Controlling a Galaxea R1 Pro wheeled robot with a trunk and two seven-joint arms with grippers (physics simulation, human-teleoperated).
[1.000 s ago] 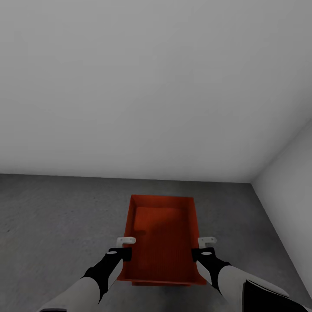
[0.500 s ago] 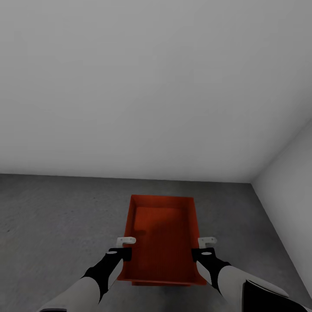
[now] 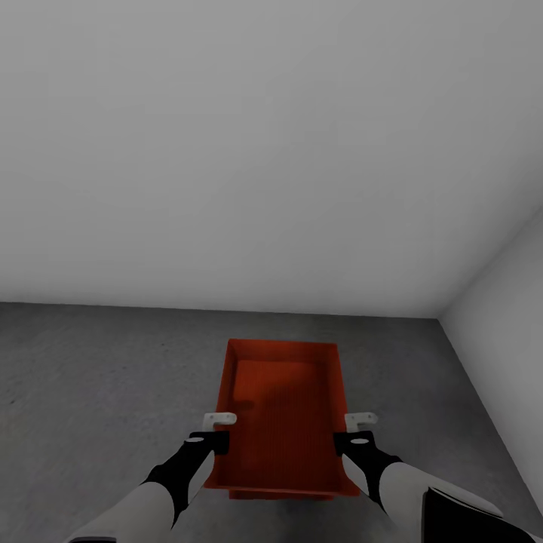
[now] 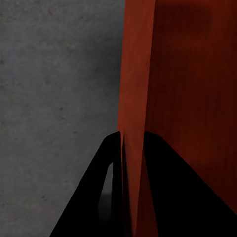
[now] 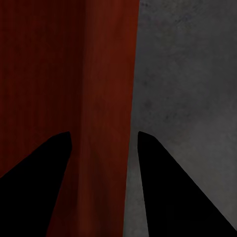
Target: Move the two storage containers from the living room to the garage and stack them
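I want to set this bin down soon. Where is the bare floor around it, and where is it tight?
Bare grey floor spreads wide on the left of the red bin, with a strip between its far end and the back wall. It is tighter on the right, where the side wall closes in toward the corner.

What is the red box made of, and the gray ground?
The storage container looks like matte orange-red plastic: thin walls with fine ribs. The floor looks like rough concrete: dark grey, mottled and speckled. As a simulator render, both are guesses.
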